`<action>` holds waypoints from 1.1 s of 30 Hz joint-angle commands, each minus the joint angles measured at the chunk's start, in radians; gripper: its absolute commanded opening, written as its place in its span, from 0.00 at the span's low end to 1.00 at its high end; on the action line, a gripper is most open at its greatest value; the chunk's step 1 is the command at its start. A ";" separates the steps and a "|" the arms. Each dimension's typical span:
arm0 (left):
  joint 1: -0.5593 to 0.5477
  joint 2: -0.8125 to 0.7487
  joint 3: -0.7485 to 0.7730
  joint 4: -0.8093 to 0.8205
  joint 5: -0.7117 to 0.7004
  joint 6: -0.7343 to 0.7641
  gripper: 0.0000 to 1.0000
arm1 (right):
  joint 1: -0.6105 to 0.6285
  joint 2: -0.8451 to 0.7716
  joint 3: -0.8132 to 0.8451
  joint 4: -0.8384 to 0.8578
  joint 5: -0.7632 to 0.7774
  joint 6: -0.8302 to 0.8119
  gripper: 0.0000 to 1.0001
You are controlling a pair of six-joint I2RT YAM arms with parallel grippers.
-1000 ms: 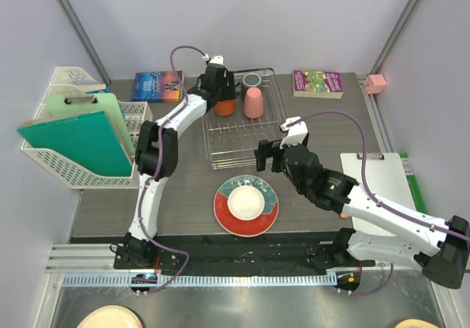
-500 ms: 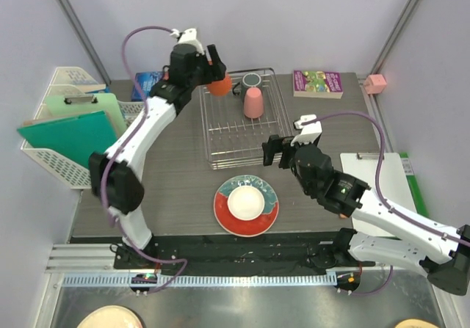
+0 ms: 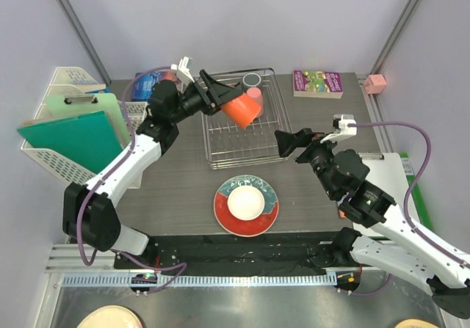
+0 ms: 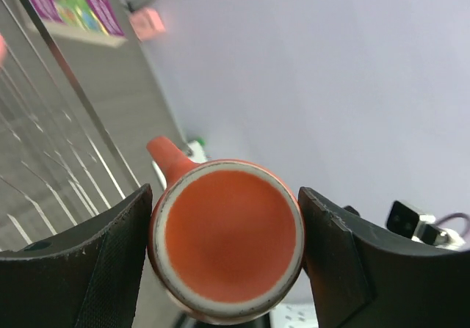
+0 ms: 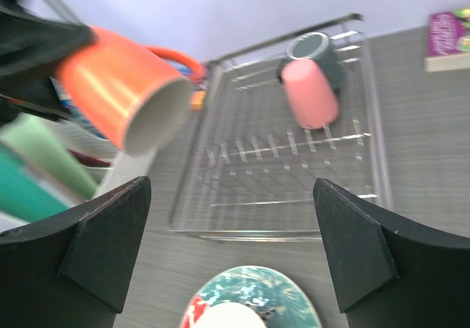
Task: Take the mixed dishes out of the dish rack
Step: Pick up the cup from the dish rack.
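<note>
**A:** How far along is the unloading? Start on the left.

**B:** The left gripper has its jaws fairly wide, one finger pressed to each side of the orange ceramic mug. The mug is in the air, tipped on its side over the back left part of the rectangular silver wire dish rack. It touches none of the wires, so I'd call it lifted out but not yet set down.

**A:** And inside the rack?

**B:** Two pieces remain at the far end. A pink handleless cup stands mouth-down, and a dark grey mug sits just behind it, touching or nearly so. The prongs in the near part of the rack hold nothing.

**A:** Anything already out?

**B:** Yes. On the grey table, just in front of the rack, lies the teal plate with a red-orange rim, flat. The small white bowl sits upright in its middle. I take those two as done.

**A:** The right side?

**B:** The right gripper hangs beside the rack's near right corner and points toward the rack. Its fingers are spread as wide as they go and grip nothing.

**A:** So the tally?

**B:** By my reckoning two are finished, one is in transit and two are left. The mug needs a spot on the table, and then the pink cup and grey mug have to come out.
</note>
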 commanded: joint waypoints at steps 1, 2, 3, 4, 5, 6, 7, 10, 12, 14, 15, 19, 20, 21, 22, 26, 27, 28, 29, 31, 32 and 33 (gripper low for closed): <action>0.005 -0.028 -0.093 0.515 0.157 -0.362 0.00 | 0.000 -0.076 -0.055 0.194 -0.148 0.026 0.96; 0.005 -0.024 -0.112 0.568 0.154 -0.398 0.00 | 0.000 -0.082 -0.057 0.202 -0.163 0.023 0.95; 0.005 -0.008 -0.133 0.696 0.151 -0.436 0.00 | -0.002 -0.090 -0.057 0.205 -0.179 0.016 0.95; 0.005 0.002 -0.149 0.759 0.148 -0.484 0.00 | 0.000 -0.091 -0.061 0.210 -0.189 0.016 0.95; 0.005 0.018 -0.172 0.819 0.140 -0.565 0.00 | 0.000 -0.096 -0.067 0.216 -0.199 0.015 0.94; 0.005 0.048 -0.183 0.874 0.131 -0.610 0.00 | -0.002 -0.099 -0.073 0.221 -0.199 0.019 0.94; 0.005 0.062 -0.193 0.975 0.099 -0.644 0.00 | 0.000 -0.105 -0.089 0.225 -0.199 0.024 0.94; -0.002 0.105 -0.235 1.102 0.045 -0.725 0.00 | 0.000 -0.110 -0.116 0.251 -0.201 0.026 0.93; -0.010 0.113 -0.244 1.116 0.040 -0.728 0.00 | 0.000 -0.105 -0.122 0.268 -0.216 0.020 0.92; -0.024 0.116 -0.247 1.116 0.039 -0.725 0.00 | -0.002 -0.084 -0.124 0.299 -0.219 0.009 0.91; -0.034 0.116 -0.243 1.119 0.042 -0.721 0.00 | 0.000 -0.075 -0.119 0.317 -0.218 0.006 0.91; -0.051 0.113 -0.233 1.113 0.060 -0.717 0.01 | -0.002 -0.021 -0.093 0.369 -0.224 -0.016 0.91; -0.053 0.108 -0.235 1.108 0.063 -0.711 0.00 | 0.000 -0.010 -0.084 0.377 -0.229 -0.022 0.91; -0.054 0.105 -0.238 1.097 0.068 -0.705 0.00 | 0.000 0.020 -0.077 0.385 -0.233 -0.026 0.91; -0.056 0.099 -0.247 1.093 0.068 -0.704 0.00 | 0.000 0.036 -0.060 0.397 -0.238 -0.028 0.91; -0.061 0.090 -0.270 1.091 0.073 -0.702 0.00 | -0.002 0.105 -0.032 0.440 -0.247 -0.030 0.91; -0.062 0.085 -0.273 1.091 0.077 -0.701 0.00 | 0.000 0.113 -0.029 0.452 -0.250 -0.027 0.91; -0.062 0.084 -0.278 1.090 0.076 -0.698 0.00 | 0.000 0.128 -0.026 0.477 -0.258 -0.025 0.90; -0.062 0.079 -0.287 1.090 0.077 -0.698 0.00 | 0.000 0.133 -0.024 0.489 -0.267 -0.027 0.90; -0.062 0.075 -0.293 1.091 0.080 -0.696 0.00 | -0.002 0.151 -0.024 0.524 -0.269 -0.017 0.89; -0.062 0.075 -0.298 1.091 0.080 -0.696 0.00 | -0.002 0.154 -0.026 0.535 -0.265 -0.013 0.88; -0.062 0.071 -0.302 1.091 0.083 -0.696 0.00 | -0.003 0.160 -0.030 0.544 -0.262 -0.008 0.88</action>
